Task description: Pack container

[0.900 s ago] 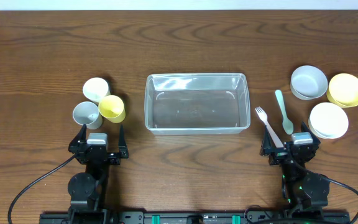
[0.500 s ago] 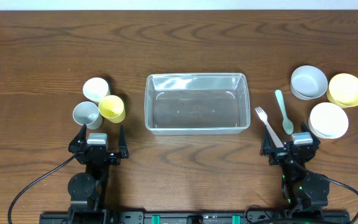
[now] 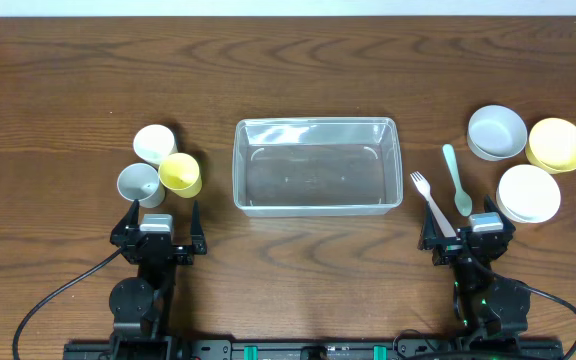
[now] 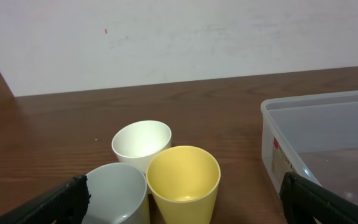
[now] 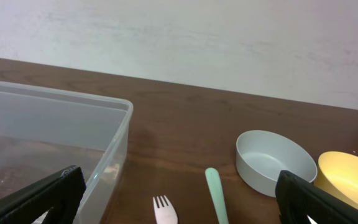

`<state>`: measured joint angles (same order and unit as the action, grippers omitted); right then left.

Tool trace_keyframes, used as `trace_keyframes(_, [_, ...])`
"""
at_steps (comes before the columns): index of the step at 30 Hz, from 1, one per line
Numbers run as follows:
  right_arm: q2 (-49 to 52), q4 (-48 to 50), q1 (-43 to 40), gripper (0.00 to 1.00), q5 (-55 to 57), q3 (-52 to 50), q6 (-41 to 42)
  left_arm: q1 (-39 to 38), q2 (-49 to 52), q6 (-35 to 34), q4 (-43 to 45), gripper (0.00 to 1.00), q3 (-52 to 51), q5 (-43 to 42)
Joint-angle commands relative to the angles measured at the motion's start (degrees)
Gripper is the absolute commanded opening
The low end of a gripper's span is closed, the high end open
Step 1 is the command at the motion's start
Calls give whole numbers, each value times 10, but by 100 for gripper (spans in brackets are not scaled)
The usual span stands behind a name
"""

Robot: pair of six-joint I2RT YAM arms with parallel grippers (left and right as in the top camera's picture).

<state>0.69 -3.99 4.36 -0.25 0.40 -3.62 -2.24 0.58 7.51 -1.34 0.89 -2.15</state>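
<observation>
The clear plastic container (image 3: 316,166) stands empty at the table's middle; its corner shows in the left wrist view (image 4: 316,146) and in the right wrist view (image 5: 55,137). My left gripper (image 3: 158,222) is open and empty near the front edge, just in front of a white cup (image 3: 154,143), a grey cup (image 3: 139,184) and a yellow cup (image 3: 180,174). My right gripper (image 3: 465,230) is open and empty, just in front of a pink fork (image 3: 432,203) and a mint spoon (image 3: 457,180).
A grey bowl (image 3: 496,132), a yellow bowl (image 3: 557,144) and a white bowl (image 3: 528,193) sit at the right. The cups show close ahead in the left wrist view, yellow cup (image 4: 183,183) foremost. A white wall is behind the table.
</observation>
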Motion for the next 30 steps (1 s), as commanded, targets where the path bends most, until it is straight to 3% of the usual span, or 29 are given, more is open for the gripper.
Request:
trace_keyframes(1, [-4, -2, 6, 99, -2, -1, -7, 3, -3, -1, -27, 98, -7, 17])
trace_keyframes(27, [-3, -3, 6, 99, -2, -1, -7, 3, -3, -1, -27, 98, -7, 17])
trace_keyframes(30, [-3, -3, 6, 99, -1, -1, 30, 3, -3, -7, -27, 98, -7, 17])
